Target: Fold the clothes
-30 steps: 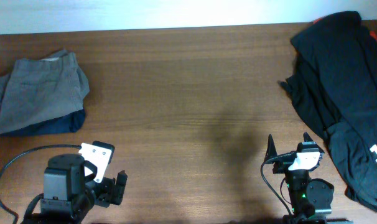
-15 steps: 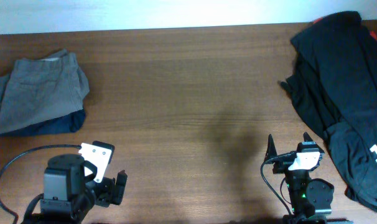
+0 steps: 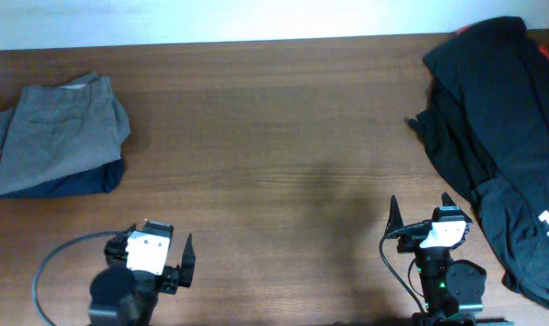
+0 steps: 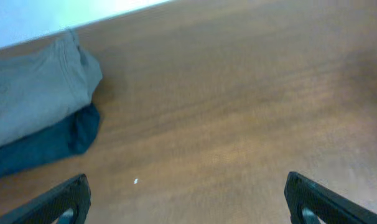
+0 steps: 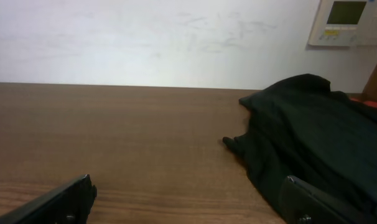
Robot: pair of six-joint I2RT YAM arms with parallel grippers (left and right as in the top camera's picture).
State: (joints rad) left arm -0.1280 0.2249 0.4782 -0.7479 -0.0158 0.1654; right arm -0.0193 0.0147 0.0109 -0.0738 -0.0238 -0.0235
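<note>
The grey trousers (image 3: 62, 131) lie folded at the far left of the table, stacked on a dark navy folded garment (image 3: 71, 181). In the left wrist view the grey trousers (image 4: 33, 106) sit at upper left over the navy garment (image 4: 45, 143). My left gripper (image 3: 157, 249) is near the front edge, left of centre, open and empty; its fingertips (image 4: 70, 199) stand wide apart over bare wood. My right gripper (image 3: 421, 213) is near the front edge at the right, open and empty, with its fingertips (image 5: 64, 202) wide apart.
A heap of black garments with red trim and white print (image 3: 505, 136) covers the right end of the table and shows in the right wrist view (image 5: 313, 130). A white wall with a thermostat (image 5: 345, 22) stands behind. The table (image 3: 274, 127) is brown wood.
My left arm has swung round and shifted a little right, so its gripper now points toward the back of the table. The right arm and the clothes have not moved.
</note>
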